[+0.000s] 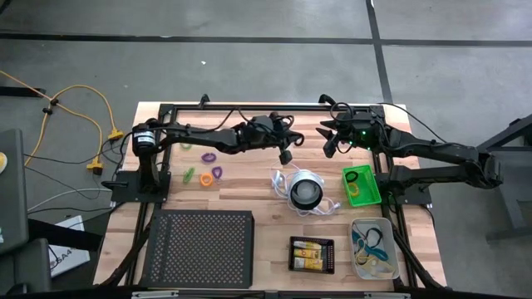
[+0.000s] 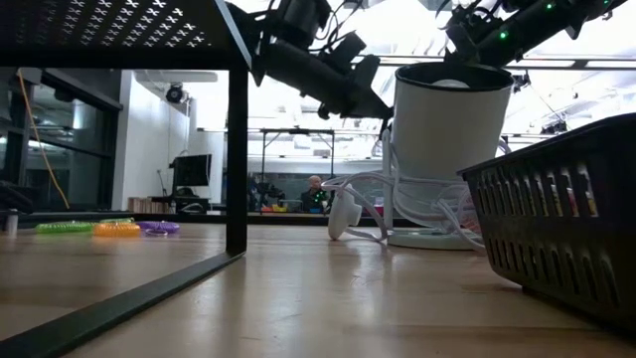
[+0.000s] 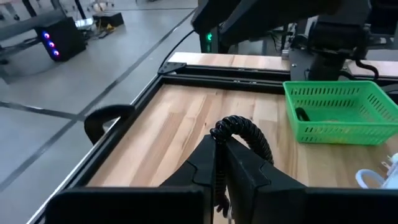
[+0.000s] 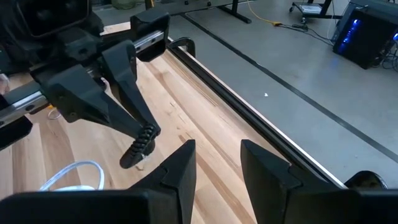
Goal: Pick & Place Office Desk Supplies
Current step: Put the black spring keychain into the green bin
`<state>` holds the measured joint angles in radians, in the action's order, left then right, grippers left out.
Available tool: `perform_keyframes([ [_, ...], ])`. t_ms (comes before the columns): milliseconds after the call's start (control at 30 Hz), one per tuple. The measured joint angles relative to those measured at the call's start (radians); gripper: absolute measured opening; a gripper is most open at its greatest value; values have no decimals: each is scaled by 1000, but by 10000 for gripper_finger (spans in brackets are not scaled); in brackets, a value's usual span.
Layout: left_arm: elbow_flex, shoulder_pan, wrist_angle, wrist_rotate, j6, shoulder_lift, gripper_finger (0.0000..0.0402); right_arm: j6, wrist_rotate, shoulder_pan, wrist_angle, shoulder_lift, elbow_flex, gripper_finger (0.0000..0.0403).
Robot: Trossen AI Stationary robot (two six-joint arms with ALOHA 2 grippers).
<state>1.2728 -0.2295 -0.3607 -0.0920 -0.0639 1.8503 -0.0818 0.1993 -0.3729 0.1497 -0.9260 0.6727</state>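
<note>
My left gripper reaches out over the middle of the table's far part, shut on a black coiled loop. It hangs above the wood, to the left of the green tray. My right gripper waits open just to its right, above the far edge, with nothing between its fingers. Green, orange and purple loops lie on the wood at the far left. Yellow-and-white packs sit in a black tray at the near side. My left gripper pinches the black coiled loop between its two fingers, at one side of the coil. The fingers come from the table's left, slanting a little downward. The rest of the coil sticks out beyond the fingertips and droops, lifted clear of the table.
A round white-and-black object with a white cord stands below and near the left gripper. A clear tray with cords sits at the near right. A black perforated box fills the near left. A black frame rail runs along the far edge.
</note>
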Motion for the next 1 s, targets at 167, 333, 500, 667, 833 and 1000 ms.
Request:
perform_keyframes([
  [167, 0, 0, 1, -1, 0, 0, 12, 0, 0, 0, 0, 0, 0, 114],
  [333, 0, -1, -10, -1, 0, 0, 12, 0, 0, 0, 0, 0, 0, 114],
  [500, 0, -1, -61, -3, -26, 0, 12, 0, 0, 0, 0, 0, 0, 114],
  [667, 0, -1, -148, -32, -27, 0, 12, 0, 0, 0, 0, 0, 0, 114],
  [833, 0, -1, -175, -87, -45, -1, 12, 0, 0, 0, 0, 0, 0, 114],
  [1000, 0, -1, -179, -149, -52, -1, 12, 0, 0, 0, -6, 0, 0, 114],
])
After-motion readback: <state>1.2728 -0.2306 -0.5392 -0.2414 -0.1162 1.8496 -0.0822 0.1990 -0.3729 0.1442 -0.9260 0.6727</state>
